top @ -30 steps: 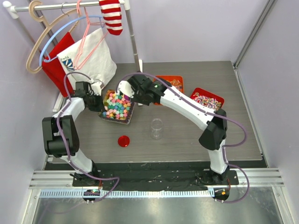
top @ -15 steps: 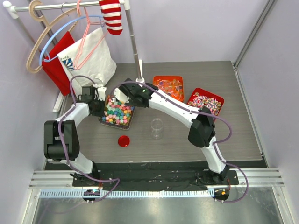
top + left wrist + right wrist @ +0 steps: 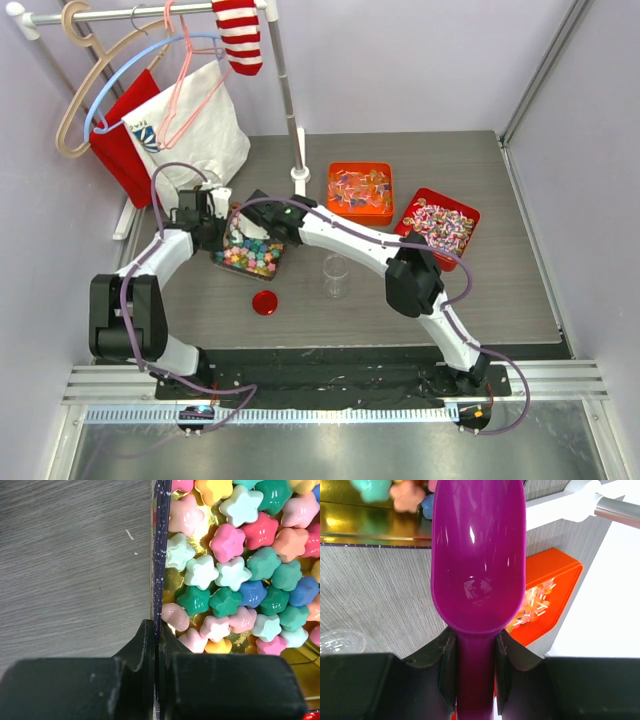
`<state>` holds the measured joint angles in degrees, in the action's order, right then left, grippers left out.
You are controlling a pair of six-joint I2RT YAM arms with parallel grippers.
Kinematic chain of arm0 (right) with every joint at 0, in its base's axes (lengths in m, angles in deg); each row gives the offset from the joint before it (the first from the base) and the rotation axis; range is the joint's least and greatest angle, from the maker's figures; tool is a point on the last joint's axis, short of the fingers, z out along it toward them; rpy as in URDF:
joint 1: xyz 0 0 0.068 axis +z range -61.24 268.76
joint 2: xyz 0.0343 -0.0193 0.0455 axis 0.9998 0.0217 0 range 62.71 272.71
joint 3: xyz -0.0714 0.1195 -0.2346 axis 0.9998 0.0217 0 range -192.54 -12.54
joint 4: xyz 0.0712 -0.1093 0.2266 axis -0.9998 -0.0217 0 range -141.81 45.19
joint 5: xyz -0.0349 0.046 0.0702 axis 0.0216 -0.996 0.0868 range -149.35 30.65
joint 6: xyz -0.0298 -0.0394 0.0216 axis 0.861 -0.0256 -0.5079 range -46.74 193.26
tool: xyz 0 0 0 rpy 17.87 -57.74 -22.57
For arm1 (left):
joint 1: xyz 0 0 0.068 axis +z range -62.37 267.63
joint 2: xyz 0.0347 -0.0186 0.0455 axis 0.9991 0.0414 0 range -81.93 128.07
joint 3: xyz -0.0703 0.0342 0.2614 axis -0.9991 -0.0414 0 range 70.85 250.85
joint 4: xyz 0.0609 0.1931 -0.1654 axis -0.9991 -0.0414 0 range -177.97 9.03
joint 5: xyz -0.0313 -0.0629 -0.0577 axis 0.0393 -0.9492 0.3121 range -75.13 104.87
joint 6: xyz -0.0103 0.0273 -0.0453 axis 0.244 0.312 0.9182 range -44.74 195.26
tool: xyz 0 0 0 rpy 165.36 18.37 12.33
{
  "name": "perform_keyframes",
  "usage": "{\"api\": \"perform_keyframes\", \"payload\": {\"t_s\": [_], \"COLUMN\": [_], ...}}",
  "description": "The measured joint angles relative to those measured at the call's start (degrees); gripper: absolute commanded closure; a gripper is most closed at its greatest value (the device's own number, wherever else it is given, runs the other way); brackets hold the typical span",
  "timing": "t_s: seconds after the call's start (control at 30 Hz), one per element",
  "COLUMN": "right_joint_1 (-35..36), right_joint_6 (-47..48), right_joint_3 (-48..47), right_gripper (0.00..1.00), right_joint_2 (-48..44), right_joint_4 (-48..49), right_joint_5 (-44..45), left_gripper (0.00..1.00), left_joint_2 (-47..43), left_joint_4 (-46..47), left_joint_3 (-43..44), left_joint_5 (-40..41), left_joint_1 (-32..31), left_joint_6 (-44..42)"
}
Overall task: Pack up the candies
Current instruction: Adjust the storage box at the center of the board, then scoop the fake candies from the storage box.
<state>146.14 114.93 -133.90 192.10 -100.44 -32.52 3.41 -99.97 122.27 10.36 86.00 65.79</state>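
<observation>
The candies [image 3: 252, 252] are small star-shaped sweets in pink, green, blue, yellow and orange, heaped in a dark tray with a gold lining [image 3: 217, 257] at the table's left. The left wrist view shows the candies [image 3: 235, 570] up close. My left gripper [image 3: 156, 630] is shut on the tray's thin wall [image 3: 161, 555] at its left edge [image 3: 222, 226]. My right gripper [image 3: 475, 640] is shut on the handle of a purple scoop [image 3: 479, 555]. The empty scoop bowl reaches over the tray's far rim, and a few candies [image 3: 405, 495] show to the left of it. In the top view the right gripper [image 3: 250, 213] sits over the tray's back edge.
A clear jar [image 3: 336, 275] stands right of the tray, a red lid [image 3: 265, 302] lies in front of it. An orange tin [image 3: 361, 192] and a red tin [image 3: 440, 224] of wrapped sweets sit at the back right. A rack pole base [image 3: 300, 175] stands behind the tray, with hangers and bags at the back left.
The right arm has lowered the scoop over the tray's back edge. The left gripper has kept its hold on the tray wall.
</observation>
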Motion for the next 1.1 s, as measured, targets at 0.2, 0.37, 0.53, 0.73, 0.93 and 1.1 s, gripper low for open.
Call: {"api": "perform_keyframes", "payload": {"t_s": [0.2,0.37,0.53,0.73,0.93,1.1], "right_joint_1": [0.9,1.7,2.3,3.0,3.7,4.1], "right_joint_6": [1.0,1.8,2.1,2.0,1.0,-0.3], "right_joint_3": [-3.0,-7.5,-10.1,-10.4,-6.3,-4.3], "right_gripper": [0.99,0.99,0.99,0.99,0.99,0.99], "right_joint_2": [2.4,6.5,8.7,9.0,8.1,8.1], "right_joint_4": [-1.0,-1.7,-3.4,-4.6,-1.6,1.1], "right_joint_5": [1.3,1.8,1.5,-0.6,-3.7,-5.3], "left_gripper": [1.00,1.00,1.00,1.00,1.00,1.00], "left_joint_2": [-1.5,-1.6,-1.6,-1.6,-1.6,-1.6], "left_joint_4": [0.7,0.8,0.8,0.8,0.9,1.2], "left_joint_3": [-1.0,-1.4,-2.1,-2.9,-3.0,-3.1], "left_joint_5": [0.7,0.8,0.9,1.1,1.1,1.0], "left_joint_1": [-0.5,-0.7,-0.7,-0.7,-0.6,-0.7], "left_joint_6": [0.0,0.0,0.0,0.0,0.0,0.0]}}
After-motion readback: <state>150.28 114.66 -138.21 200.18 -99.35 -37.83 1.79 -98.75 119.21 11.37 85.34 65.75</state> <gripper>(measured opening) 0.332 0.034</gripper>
